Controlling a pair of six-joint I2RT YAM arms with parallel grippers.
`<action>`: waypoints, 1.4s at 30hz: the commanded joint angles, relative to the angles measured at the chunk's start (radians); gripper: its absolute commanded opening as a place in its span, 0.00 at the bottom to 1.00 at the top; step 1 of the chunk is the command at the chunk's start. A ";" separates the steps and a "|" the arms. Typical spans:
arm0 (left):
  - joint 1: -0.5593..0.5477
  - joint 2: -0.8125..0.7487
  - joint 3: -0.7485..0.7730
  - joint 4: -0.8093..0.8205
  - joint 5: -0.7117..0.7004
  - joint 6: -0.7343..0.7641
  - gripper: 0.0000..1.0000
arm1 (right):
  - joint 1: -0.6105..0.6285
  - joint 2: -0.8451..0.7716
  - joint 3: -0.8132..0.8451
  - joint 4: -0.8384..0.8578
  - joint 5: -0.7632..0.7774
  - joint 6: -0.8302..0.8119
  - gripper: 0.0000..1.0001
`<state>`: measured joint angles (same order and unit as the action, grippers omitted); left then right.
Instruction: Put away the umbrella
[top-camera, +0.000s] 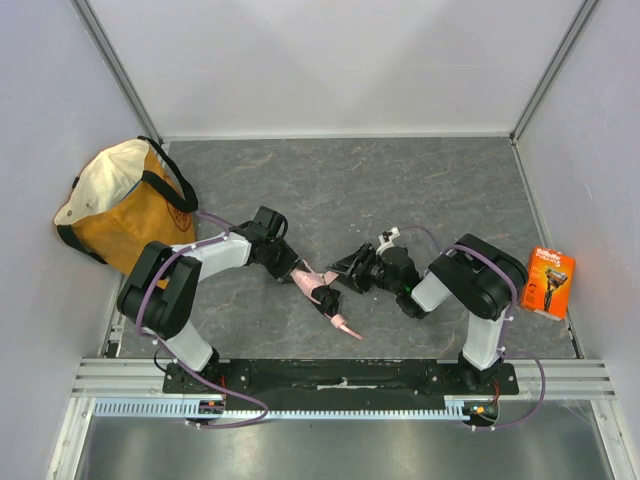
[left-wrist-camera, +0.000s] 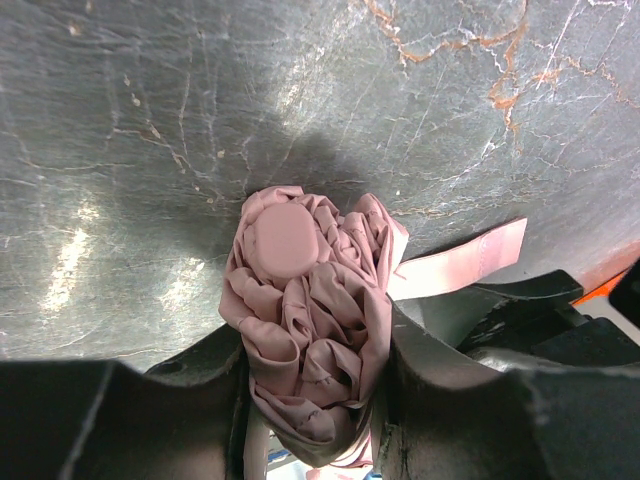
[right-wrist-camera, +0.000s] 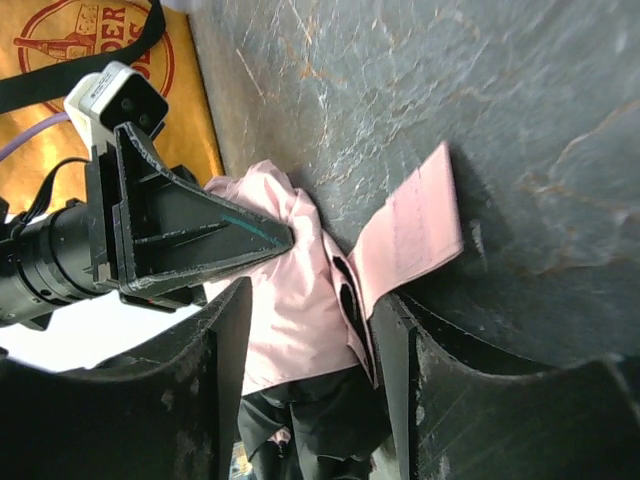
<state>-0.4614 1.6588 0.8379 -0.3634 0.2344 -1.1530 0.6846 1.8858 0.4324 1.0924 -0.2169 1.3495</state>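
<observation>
The pale pink folded umbrella (top-camera: 312, 283) lies low over the grey table between my two arms. My left gripper (top-camera: 293, 268) is shut on its bunched canopy end, and the left wrist view shows the crumpled fabric (left-wrist-camera: 310, 300) squeezed between the jaws of the left gripper (left-wrist-camera: 315, 335). My right gripper (top-camera: 338, 278) comes in from the right. In the right wrist view its jaws (right-wrist-camera: 312, 298) are closing around the pink fabric (right-wrist-camera: 290, 300), with the black handle end (right-wrist-camera: 320, 420) between them. The flat pink strap (right-wrist-camera: 415, 225) hangs loose on the table (left-wrist-camera: 470, 258).
An orange-and-cream tote bag (top-camera: 125, 205) with black straps stands at the far left against the wall, and it also shows in the right wrist view (right-wrist-camera: 110, 60). An orange razor pack (top-camera: 547, 282) lies at the right edge. White walls enclose the table.
</observation>
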 joint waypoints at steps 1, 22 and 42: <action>-0.010 0.087 -0.085 -0.164 -0.184 0.072 0.02 | -0.046 -0.070 0.023 -0.139 -0.015 -0.180 0.57; -0.010 0.094 -0.086 -0.157 -0.179 0.081 0.02 | -0.163 0.025 0.065 -0.148 -0.102 -0.236 0.33; -0.011 0.114 -0.089 -0.160 -0.165 0.084 0.02 | -0.215 0.030 0.106 -0.088 -0.228 -0.257 0.00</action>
<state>-0.4610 1.6585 0.8257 -0.3470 0.2367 -1.1530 0.4797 1.9320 0.5228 0.9543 -0.4072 1.1145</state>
